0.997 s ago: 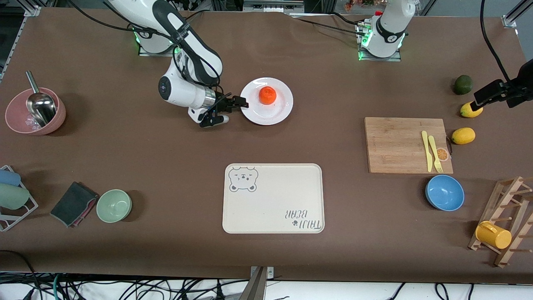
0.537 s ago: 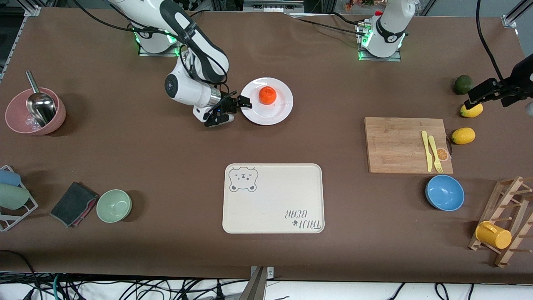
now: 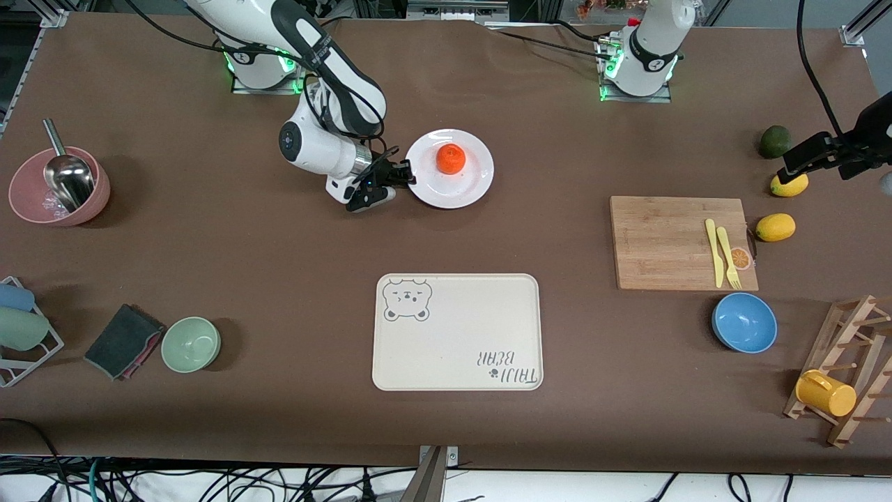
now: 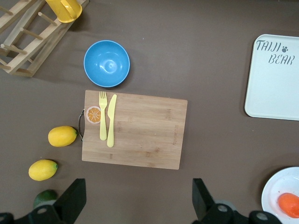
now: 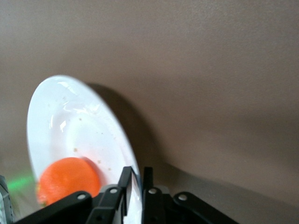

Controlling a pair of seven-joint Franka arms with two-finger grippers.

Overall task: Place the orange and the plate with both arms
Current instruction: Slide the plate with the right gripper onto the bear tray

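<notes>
The orange (image 3: pixel 451 159) sits on the white plate (image 3: pixel 474 185), which lies in the middle of the table near the robots' bases. My right gripper (image 3: pixel 405 175) is shut on the plate's rim at the edge toward the right arm's end. In the right wrist view the fingers (image 5: pixel 125 179) pinch the plate's rim (image 5: pixel 70 109) with the orange (image 5: pixel 67 179) beside them. My left gripper (image 3: pixel 808 155) is open and empty, high over the lemons; its fingers (image 4: pixel 70 198) stand wide apart.
A cream bear-print tray (image 3: pixel 458 332) lies nearer the front camera than the plate. A wooden cutting board (image 3: pixel 672 240) with yellow cutlery, two lemons (image 3: pixel 775 226), a dark green fruit (image 3: pixel 774 141) and a blue bowl (image 3: pixel 744 322) are toward the left arm's end.
My right gripper moved in and closed on the plate's rim; the plate and orange shifted slightly toward the left arm's end. The left gripper shifted a little over the lemons.
</notes>
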